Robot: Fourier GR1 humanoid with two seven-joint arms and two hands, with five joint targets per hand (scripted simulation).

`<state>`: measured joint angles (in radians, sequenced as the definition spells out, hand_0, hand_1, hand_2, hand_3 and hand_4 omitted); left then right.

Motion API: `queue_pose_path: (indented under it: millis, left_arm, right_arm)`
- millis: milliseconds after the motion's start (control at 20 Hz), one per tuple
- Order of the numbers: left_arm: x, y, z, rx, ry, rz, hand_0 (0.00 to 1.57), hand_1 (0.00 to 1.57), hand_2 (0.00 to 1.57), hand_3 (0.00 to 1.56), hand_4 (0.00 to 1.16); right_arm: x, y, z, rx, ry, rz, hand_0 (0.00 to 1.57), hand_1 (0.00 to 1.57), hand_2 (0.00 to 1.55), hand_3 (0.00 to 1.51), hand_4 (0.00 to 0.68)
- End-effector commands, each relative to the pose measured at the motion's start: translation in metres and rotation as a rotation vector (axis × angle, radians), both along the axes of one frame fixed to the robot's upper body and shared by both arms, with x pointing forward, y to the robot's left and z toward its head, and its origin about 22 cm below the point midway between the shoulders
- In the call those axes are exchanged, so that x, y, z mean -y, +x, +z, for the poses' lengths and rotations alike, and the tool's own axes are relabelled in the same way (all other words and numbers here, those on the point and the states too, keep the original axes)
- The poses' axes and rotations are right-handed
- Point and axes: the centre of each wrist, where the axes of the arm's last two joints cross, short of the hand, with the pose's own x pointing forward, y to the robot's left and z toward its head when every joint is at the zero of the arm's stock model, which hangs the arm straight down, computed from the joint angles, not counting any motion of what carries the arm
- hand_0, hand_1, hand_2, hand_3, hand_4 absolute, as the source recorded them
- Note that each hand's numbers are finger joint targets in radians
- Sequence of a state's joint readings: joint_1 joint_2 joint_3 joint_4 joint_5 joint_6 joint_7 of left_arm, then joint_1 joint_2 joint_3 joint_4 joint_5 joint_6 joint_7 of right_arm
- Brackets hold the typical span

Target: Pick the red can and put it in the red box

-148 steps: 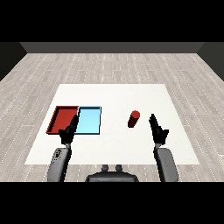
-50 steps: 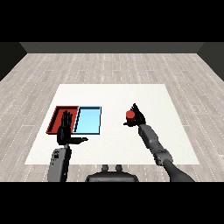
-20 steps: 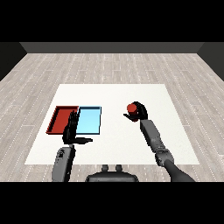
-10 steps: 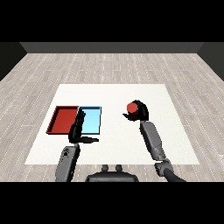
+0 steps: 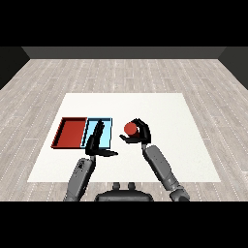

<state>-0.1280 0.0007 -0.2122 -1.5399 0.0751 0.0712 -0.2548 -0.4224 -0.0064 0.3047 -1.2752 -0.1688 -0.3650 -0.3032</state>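
The red can (image 5: 130,128) is off the table, and my right hand (image 5: 140,134) is curled round it, just right of the light blue tray (image 5: 106,130). The red tray (image 5: 71,132) lies at the left, side by side with the blue one, and holds nothing. My left hand (image 5: 97,142) hovers over the front part of the blue tray with straight fingers pointing away and the thumb stuck out to the right. It holds nothing.
The white table (image 5: 160,109) spreads wide behind and to the right of the trays. Grey plank floor (image 5: 121,72) surrounds it. My right forearm (image 5: 160,167) slants in from the lower right.
My right hand has carried the red can leftward and nearer, from right of centre to just beside the blue tray. My left hand has shifted right, over the blue tray.
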Motion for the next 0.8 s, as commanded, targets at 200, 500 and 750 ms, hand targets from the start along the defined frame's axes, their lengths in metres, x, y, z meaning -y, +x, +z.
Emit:
queue_pose_path:
  millis: [200,500,750]
  left_arm:
    - [0.025,0.004,-0.017,-0.067,0.024,-0.028,0.00,0.00,0.00,0.00,0.00]
    - [0.047,0.000,-0.036,-0.108,-0.002,-0.059,0.00,0.00,0.00,0.00,0.00]
    - [0.043,0.014,-0.016,-0.130,-0.007,-0.081,0.00,0.00,0.00,0.00,0.00]
  right_arm:
    - [-0.037,-0.014,-0.010,0.003,-0.001,0.019,1.46,1.46,1.44,1.39,0.637]
    - [-0.033,-0.018,0.003,0.003,0.010,0.022,1.46,1.46,1.45,1.38,0.634]
    - [-0.037,-0.026,0.023,-0.010,0.016,0.028,1.44,1.44,1.43,1.39,0.633]
